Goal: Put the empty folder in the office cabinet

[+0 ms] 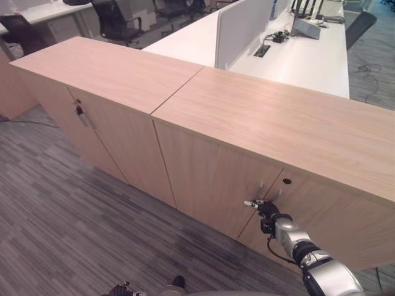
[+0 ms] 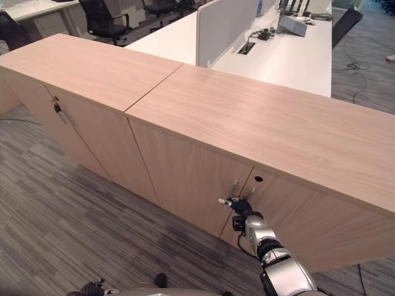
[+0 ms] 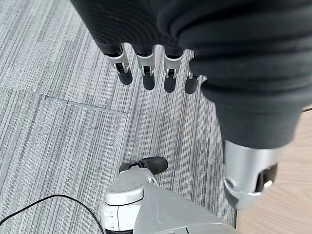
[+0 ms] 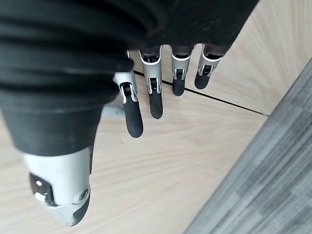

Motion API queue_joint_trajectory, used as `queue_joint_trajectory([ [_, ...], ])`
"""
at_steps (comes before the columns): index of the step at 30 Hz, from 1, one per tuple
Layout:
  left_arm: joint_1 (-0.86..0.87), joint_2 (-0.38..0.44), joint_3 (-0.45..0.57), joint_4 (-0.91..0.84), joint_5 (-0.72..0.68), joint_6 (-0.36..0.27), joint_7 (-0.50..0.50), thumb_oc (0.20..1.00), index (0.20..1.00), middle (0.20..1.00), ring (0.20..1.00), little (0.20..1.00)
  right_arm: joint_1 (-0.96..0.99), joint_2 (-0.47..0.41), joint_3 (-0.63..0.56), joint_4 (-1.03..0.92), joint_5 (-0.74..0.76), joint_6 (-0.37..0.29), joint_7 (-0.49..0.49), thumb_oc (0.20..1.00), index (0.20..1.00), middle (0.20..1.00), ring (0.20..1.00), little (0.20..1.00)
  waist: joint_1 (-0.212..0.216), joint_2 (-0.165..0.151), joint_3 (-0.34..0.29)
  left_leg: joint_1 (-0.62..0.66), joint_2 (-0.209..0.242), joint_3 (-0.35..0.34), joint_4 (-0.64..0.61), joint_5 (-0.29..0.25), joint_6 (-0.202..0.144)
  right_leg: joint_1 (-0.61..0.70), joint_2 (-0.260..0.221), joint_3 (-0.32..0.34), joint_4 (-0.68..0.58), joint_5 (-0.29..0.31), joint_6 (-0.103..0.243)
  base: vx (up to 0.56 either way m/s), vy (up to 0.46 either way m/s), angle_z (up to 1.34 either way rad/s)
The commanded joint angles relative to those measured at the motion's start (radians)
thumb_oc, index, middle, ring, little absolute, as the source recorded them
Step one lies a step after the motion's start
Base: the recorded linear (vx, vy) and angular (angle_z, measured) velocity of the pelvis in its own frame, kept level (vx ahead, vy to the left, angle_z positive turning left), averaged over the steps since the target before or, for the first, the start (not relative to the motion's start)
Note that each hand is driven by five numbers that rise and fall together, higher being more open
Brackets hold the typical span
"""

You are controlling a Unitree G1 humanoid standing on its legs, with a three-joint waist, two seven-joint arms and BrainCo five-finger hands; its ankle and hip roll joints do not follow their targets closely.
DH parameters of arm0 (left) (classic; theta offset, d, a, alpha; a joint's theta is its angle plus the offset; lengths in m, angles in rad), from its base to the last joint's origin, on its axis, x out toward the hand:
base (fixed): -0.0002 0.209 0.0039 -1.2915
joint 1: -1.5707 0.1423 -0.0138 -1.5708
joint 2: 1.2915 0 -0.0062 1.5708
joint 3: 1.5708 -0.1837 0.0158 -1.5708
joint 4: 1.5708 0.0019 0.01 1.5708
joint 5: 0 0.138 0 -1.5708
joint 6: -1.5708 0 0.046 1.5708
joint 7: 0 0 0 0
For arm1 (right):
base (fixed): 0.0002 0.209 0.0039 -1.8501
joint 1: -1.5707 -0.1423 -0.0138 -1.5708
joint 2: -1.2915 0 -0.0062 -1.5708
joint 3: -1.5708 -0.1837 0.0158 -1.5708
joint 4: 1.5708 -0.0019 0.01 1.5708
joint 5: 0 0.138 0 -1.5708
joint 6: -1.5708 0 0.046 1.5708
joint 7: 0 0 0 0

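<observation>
Grey carpet (image 1: 74, 234) lies nearest. Right hand (image 1: 265, 208) reaches with straight, relaxed fingers (image 4: 155, 97) to the office cabinet (image 1: 210, 179) doors, both closed, by two small handles (image 2: 234, 185). Left hand (image 3: 156, 73) hangs open over the carpet. Behind, a white table (image 1: 308, 55) stands.

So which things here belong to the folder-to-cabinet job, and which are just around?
Job:
- office cabinet, doors closed
- its handles at the door seam
- right hand, fingers straight, reaching at those handles
- left hand, open over the carpet

Bystanders:
- white desk with divider screen
- office chairs
- second cabinet alongside
</observation>
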Motion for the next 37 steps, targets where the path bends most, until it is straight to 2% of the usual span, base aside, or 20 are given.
queue_joint_trajectory([
  [1, -0.05, 0.041, -0.021, 0.075, -0.004, -0.007, 0.002, 1.0, 1.0, 1.0, 1.0, 1.0, -0.118, -0.262, -0.135, 0.071, 0.051, -0.047, -0.137, 1.0, 1.0, 1.0, 1.0, 1.0, -0.02, -0.029, -0.032, 0.064, 0.02, 0.015, 0.015, -0.069, -0.02, 0.033, -0.039, -0.017, 0.016, -0.014, 0.066, 0.0, -0.015, 0.03],
  [6, -0.052, 0.027, -0.023, 0.078, -0.008, -0.007, 0.008, 1.0, 1.0, 1.0, 1.0, 1.0, -0.121, -0.248, -0.121, 0.073, 0.047, -0.049, -0.131, 1.0, 1.0, 1.0, 1.0, 1.0, -0.025, -0.025, -0.035, 0.065, 0.021, 0.016, 0.012, -0.067, -0.022, 0.035, -0.039, -0.015, 0.012, -0.014, 0.065, 0.0, 0.0, 0.0],
  [10, -0.05, 0.004, -0.02, 0.084, -0.008, -0.006, 0.01, 1.0, 1.0, 1.0, 1.0, 1.0, -0.077, -0.201, -0.102, 0.03, 0.058, -0.061, -0.111, 1.0, 1.0, 1.0, 1.0, 1.0, -0.035, -0.021, -0.034, 0.07, 0.02, 0.023, 0.012, -0.069, -0.02, 0.033, -0.041, -0.007, 0.011, -0.012, 0.063, -0.01, 0.008, 0.0],
  [12, -0.041, -0.02, 0.007, 0.09, -0.013, -0.004, 0.012, 1.0, 1.0, 1.0, 1.0, 1.0, 0.055, -0.108, -0.071, -0.114, 0.075, -0.085, -0.077, 1.0, 1.0, 1.0, 1.0, 1.0, -0.058, -0.014, -0.025, 0.076, 0.02, 0.043, 0.012, -0.072, -0.019, 0.026, -0.043, 0.009, 0.011, -0.004, 0.062, -0.04, 0.036, -0.13],
  [13, -0.039, -0.019, 0.007, 0.09, -0.013, -0.004, 0.012, 1.0, 1.0, 1.0, 1.0, 1.0, 0.058, -0.107, -0.071, -0.118, 0.074, -0.084, -0.079, 1.0, 1.0, 1.0, 1.0, 1.0, -0.058, -0.014, -0.027, 0.076, 0.02, 0.045, 0.012, -0.072, -0.019, 0.025, -0.043, 0.01, 0.011, -0.004, 0.062, -0.06, 0.025, -0.22],
  [15, -0.023, -0.026, 0.05, 0.089, -0.012, -0.002, 0.013, 1.0, 1.0, 1.0, 1.0, 1.0, 0.219, -0.052, -0.039, -0.243, 0.006, -0.081, -0.061, 1.0, 1.0, 1.0, 1.0, 1.0, -0.079, -0.012, -0.017, 0.083, 0.023, 0.078, 0.012, -0.076, -0.018, 0.009, -0.04, 0.027, 0.013, 0.005, 0.063, -0.05, 0.013, -0.22],
  [16, -0.023, -0.026, 0.05, 0.089, -0.012, -0.002, 0.013, 1.0, 1.0, 1.0, 1.0, 1.0, 0.22, -0.052, -0.039, -0.244, 0.006, -0.08, -0.061, 1.0, 1.0, 1.0, 1.0, 1.0, -0.078, -0.012, -0.018, 0.083, 0.023, 0.078, 0.012, -0.076, -0.018, 0.009, -0.04, 0.028, 0.013, 0.005, 0.063, -0.04, 0.038, -0.52],
  [17, -0.013, -0.029, 0.08, 0.086, -0.013, -0.005, 0.01, 1.0, 1.0, 1.0, 1.0, 1.0, 0.36, -0.024, -0.03, -0.234, -0.063, -0.068, -0.038, 1.0, 1.0, 1.0, 1.0, 1.0, -0.095, -0.01, -0.015, 0.09, 0.022, 0.095, 0.012, -0.08, -0.017, 0.004, -0.039, 0.035, 0.014, 0.005, 0.064, -0.02, 0.032, -0.64],
  [18, -0.011, -0.029, 0.08, 0.085, -0.012, -0.005, 0.01, 1.0, 1.0, 1.0, 1.0, 1.0, 0.361, -0.024, -0.03, -0.236, -0.064, -0.068, -0.038, 1.0, 1.0, 1.0, 1.0, 1.0, -0.095, -0.01, -0.016, 0.09, 0.022, 0.096, 0.012, -0.08, -0.017, 0.004, -0.039, 0.035, 0.014, 0.005, 0.064, -0.02, 0.033, -0.52],
  [22, -0.013, -0.013, 0.103, 0.066, -0.02, -0.009, 0.001, 1.0, 1.0, 1.0, 1.0, 1.0, 0.443, -0.044, 0.03, -0.199, -0.291, -0.04, -0.032, 1.0, 1.0, 1.0, 1.0, 1.0, -0.109, -0.01, -0.011, 0.095, 0.026, 0.104, 0.012, -0.083, -0.018, 0.002, -0.041, 0.038, 0.015, 0.005, 0.065, -0.02, -0.001, -0.15],
  [26, -0.019, -0.003, 0.092, 0.056, -0.016, -0.017, -0.006, 1.0, 1.0, 1.0, 1.0, 1.0, 0.458, -0.042, 0.049, -0.121, -0.375, -0.03, -0.035, 1.0, 1.0, 1.0, 1.0, 1.0, -0.123, -0.012, -0.004, 0.101, 0.029, 0.126, 0.012, -0.085, -0.016, -0.01, -0.038, 0.054, 0.016, 0.012, 0.068, -0.03, -0.004, -0.14],
  [37, -0.026, -0.013, 0.066, 0.041, -0.026, -0.028, -0.02, 1.0, 1.0, 1.0, 1.0, 1.0, 0.42, -0.007, 0.095, -0.02, -0.384, -0.023, -0.015, 1.0, 1.0, 1.0, 1.0, 1.0, -0.133, -0.014, 0.0, 0.123, 0.035, 0.195, 0.016, -0.092, -0.015, -0.03, -0.028, 0.084, 0.012, 0.025, 0.07, -0.01, 0.003, -0.24],
])
